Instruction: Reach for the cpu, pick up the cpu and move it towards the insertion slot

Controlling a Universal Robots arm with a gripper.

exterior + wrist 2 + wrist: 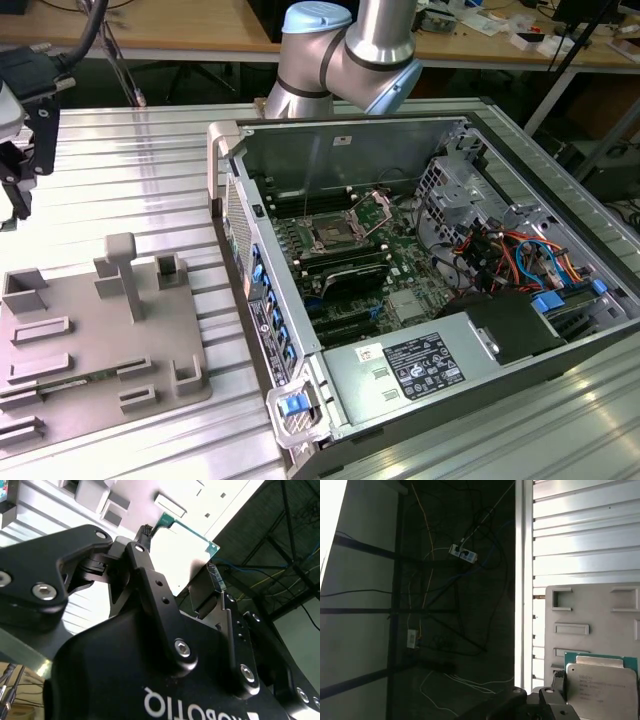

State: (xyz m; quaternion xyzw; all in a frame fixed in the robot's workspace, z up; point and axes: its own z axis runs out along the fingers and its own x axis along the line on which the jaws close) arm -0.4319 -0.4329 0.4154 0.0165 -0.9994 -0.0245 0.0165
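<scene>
Claw [180, 555] clamped on cpu [192, 542], over grey tray [590, 610] on ribbed bench [130, 170]; open PC case [440, 130] w/ insertion slot [330, 235] at exterior view's right; power strip [463, 553] on floor.

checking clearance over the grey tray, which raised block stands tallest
The narrow post with the wider cap, near the tray's far edge; every other block is a low bracket or bar.

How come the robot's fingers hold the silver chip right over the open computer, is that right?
Not quite. The fingers do hold the cpu, but over the grey tray, not the open computer, as the first wrist view shows.
</scene>
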